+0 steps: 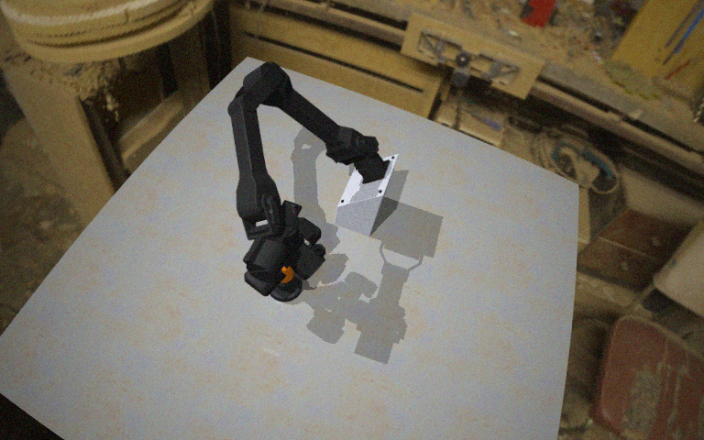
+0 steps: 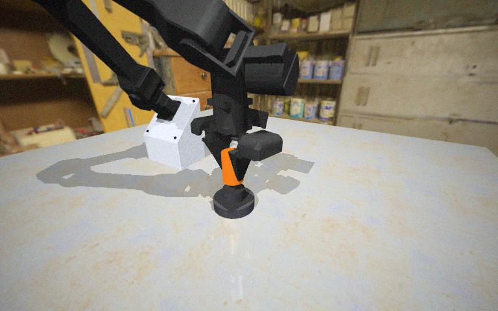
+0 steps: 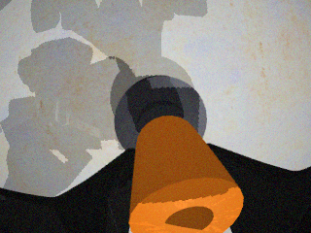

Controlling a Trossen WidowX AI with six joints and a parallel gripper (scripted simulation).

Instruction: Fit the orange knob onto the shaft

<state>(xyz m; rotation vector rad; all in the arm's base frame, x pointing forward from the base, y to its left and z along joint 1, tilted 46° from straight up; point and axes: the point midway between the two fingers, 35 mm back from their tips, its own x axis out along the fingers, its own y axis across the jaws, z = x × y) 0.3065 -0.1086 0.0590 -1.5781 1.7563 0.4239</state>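
The orange knob (image 1: pixel 287 274) (image 2: pixel 228 168) (image 3: pixel 165 155) is upright, with a D-shaped hole showing in its top in the wrist view. My gripper (image 2: pixel 233 171) (image 3: pixel 169 153) is shut on the knob's sides. The round dark pedestal (image 1: pixel 284 297) (image 2: pixel 224 209) (image 3: pixel 198 116) stands on the table directly below. A dark stub (image 2: pixel 235 192) rises from its middle to the knob's lower rim, so the knob sits above the disc, not down on it. Whether the shaft's tip is inside the hole is hidden, as is the shaft's flat side.
A white slanted block (image 1: pixel 354 217) (image 2: pixel 161 148) with dark dots carries the arm's base behind the pedestal. The arm arches over the pale table (image 1: pixel 207 363) (image 2: pixel 330 256) and casts shadows across it. The table's edges show in the top and exterior views.
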